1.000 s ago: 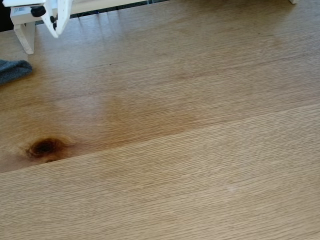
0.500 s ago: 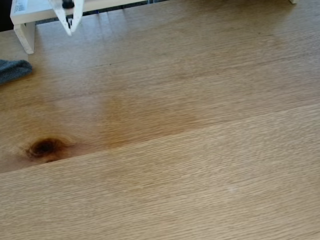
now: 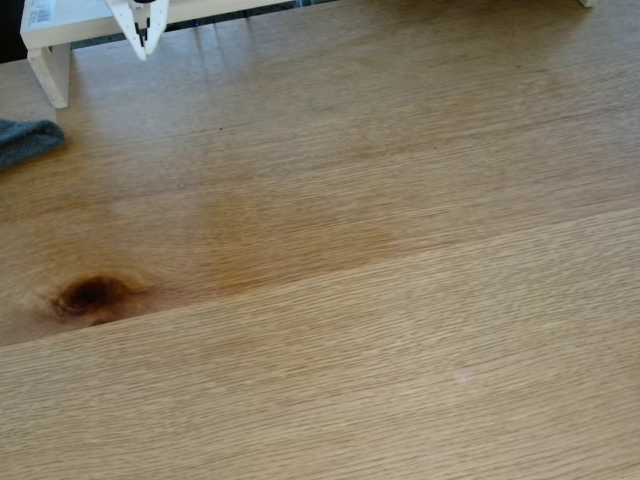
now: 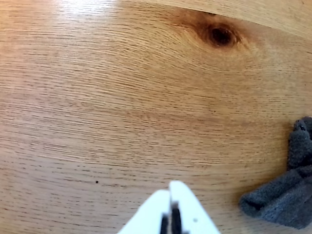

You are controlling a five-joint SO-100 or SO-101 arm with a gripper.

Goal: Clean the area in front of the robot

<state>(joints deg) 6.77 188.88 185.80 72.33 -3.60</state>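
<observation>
**One closed gripper above a bare oak tabletop**

Two white fingertips meet in a point at the top left of the fixed view, where the gripper (image 3: 143,47) hangs in front of a white frame (image 3: 48,72) bearing a barcode label (image 3: 40,13). In the wrist view the gripper (image 4: 170,187) enters from the bottom edge with its fingers pressed together, nothing between them; whether the tips touch the wood is hard to judge from either angle.

The wooden tabletop (image 3: 400,300) spreads across both views, light oak grain with a seam running between two boards. A dark brown knot (image 3: 88,295) sits at the left of the fixed view, well apart from the gripper; in the wrist view the knot (image 4: 221,35) lies near the top.

A dark grey cloth (image 3: 25,140) lies crumpled at the left edge of the fixed view, below the frame. In the wrist view the cloth (image 4: 287,190) rests on the wood at lower right, near the gripper but apart from it.
</observation>
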